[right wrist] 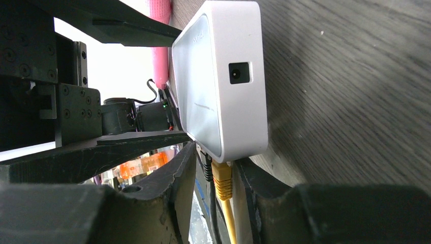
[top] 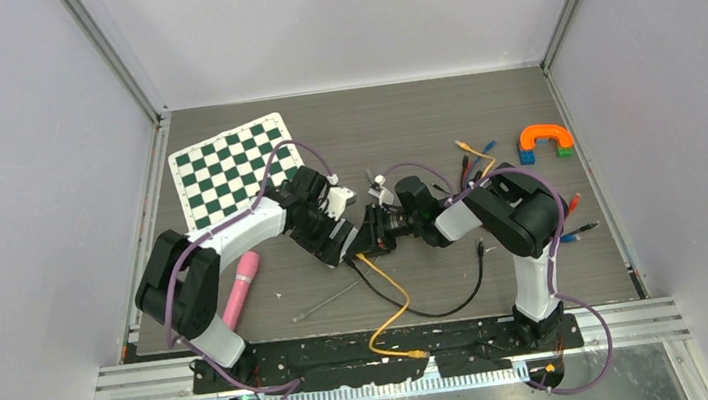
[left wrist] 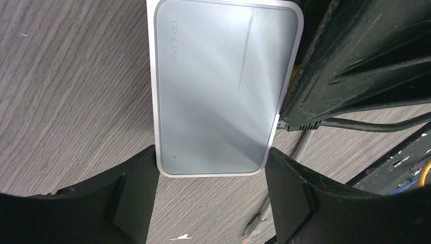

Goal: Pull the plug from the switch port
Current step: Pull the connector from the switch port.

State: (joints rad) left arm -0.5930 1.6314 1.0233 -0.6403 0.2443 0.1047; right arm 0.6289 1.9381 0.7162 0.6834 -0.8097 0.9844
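1. The yellow plug (right wrist: 222, 179) sits in a port on one long side of the switch (right wrist: 223, 91), with a black plug (right wrist: 206, 168) just beside it in the next port. I cannot tell which of the two is meant; the yellow one lies more squarely in the right hand's gap.
2. I judge the plug small, hard and light, probably held in by a latch tab, while its cable is limp. It is best taken by the plug body, close to the port, and drawn straight out. Pulling on the cable would be a poor choice.
3. The switch is held up off the table (right wrist: 356, 101) near its middle, between the two arms. It looks light, with a smooth casing, so it would likely slide or twist unless braced.
4. The right hand (right wrist: 217, 160) straddles both plugs, with a finger close on each side. Whether the fingers press on them or stand just clear, I cannot tell.
5. The left hand (left wrist: 209, 157) is spread wide and clamps the switch at one end. One of its fingers (left wrist: 132, 203) touches the side away from the ports and the other touches the port side.
6. The yellow cable (top: 397, 306) runs toward the near edge, and the black cable (top: 443, 311) loops over the table. Either may drag a little.
7. A pink stick (top: 241, 285) and a chessboard (top: 234, 168) lie well apart, to the left.
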